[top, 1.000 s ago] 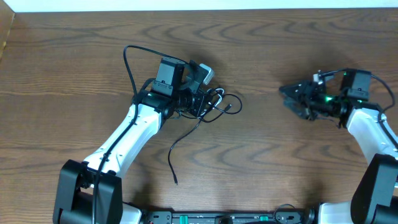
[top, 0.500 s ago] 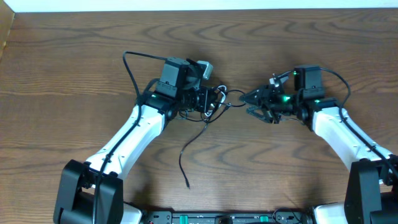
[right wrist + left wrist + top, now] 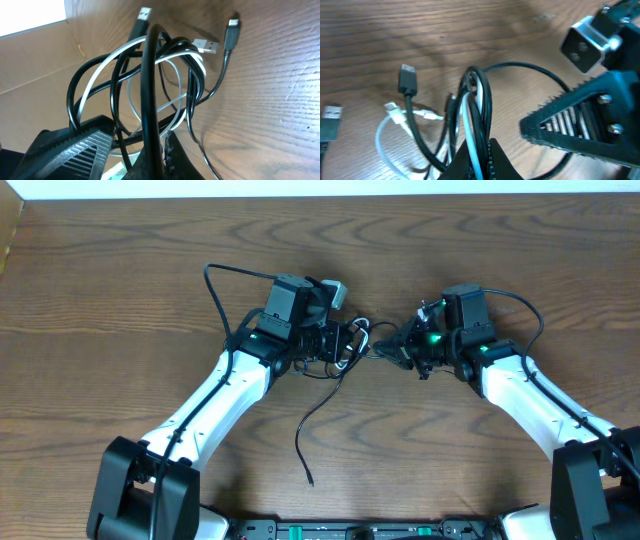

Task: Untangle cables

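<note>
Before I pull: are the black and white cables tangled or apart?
Tangled: black cable and white cable loop through each other in one bundle.

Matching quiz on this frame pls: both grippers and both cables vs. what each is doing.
1. left gripper
2. right gripper
3. black cable
4. white cable

A. pale loops inside the tangle
B. shut on a single black loop
C. shut on black and white strands together
D. loose tail trailing across the table

Pairs: 1-C, 2-B, 3-D, 4-A
</note>
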Motion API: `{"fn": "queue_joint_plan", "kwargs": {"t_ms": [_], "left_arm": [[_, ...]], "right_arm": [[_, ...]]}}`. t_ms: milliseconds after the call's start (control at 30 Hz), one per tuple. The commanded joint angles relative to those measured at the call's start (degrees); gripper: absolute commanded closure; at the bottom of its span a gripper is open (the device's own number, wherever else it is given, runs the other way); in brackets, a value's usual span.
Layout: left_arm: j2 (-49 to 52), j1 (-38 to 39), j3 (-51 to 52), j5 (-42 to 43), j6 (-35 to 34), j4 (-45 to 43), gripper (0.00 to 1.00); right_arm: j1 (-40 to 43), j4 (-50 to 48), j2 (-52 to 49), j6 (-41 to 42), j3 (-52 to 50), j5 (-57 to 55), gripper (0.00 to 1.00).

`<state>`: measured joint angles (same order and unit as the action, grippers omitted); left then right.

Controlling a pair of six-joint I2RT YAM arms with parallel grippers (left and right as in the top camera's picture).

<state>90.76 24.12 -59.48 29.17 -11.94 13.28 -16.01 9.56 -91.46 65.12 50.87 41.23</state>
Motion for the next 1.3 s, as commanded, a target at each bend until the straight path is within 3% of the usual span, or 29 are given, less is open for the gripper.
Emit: {"fn": "queue_joint_plan", "kwargs": {"t_ms": [0,67,267,533,800,967,1267], "left_arm": [[-0.31,0.09,-0.61,-2.99,7.61,1.57,0.93],[-0.31,0.07,-0.61,-2.84,11.23,2.34,0.92],[-0.31,0.07,-0.61,-2.89,12.52,2.36,0.93],[-0.31,0.07,-0.61,-2.86,16.5,3.02,0.93],[-0.31,0.07,-0.61,-2.86,21.49,3.63,0.93],[-0.31,0.07,-0.61,-2.91,26.99,4.46,0.92],[-0.2,0.09,-0.61,-2.86,29.77,4.7,0.92]], "right_arm": [[2.4,0.31,0.04,-3.54,0.02,-1.25,0.99],[4.87,0.5,0.04,-4.63,0.02,0.52,0.99],[13.42,2.01,0.04,-13.46,0.02,7.85,0.99],[23.23,10.58,0.04,-21.55,0.02,-0.07,0.99],[26.53,10.8,0.04,-25.35,0.02,-1.73,0.99],[30.01,8.98,0.04,-27.71,0.02,12.02,0.99],[34.58,9.53,0.04,-30.42,0.02,20.39,0.99]]}}
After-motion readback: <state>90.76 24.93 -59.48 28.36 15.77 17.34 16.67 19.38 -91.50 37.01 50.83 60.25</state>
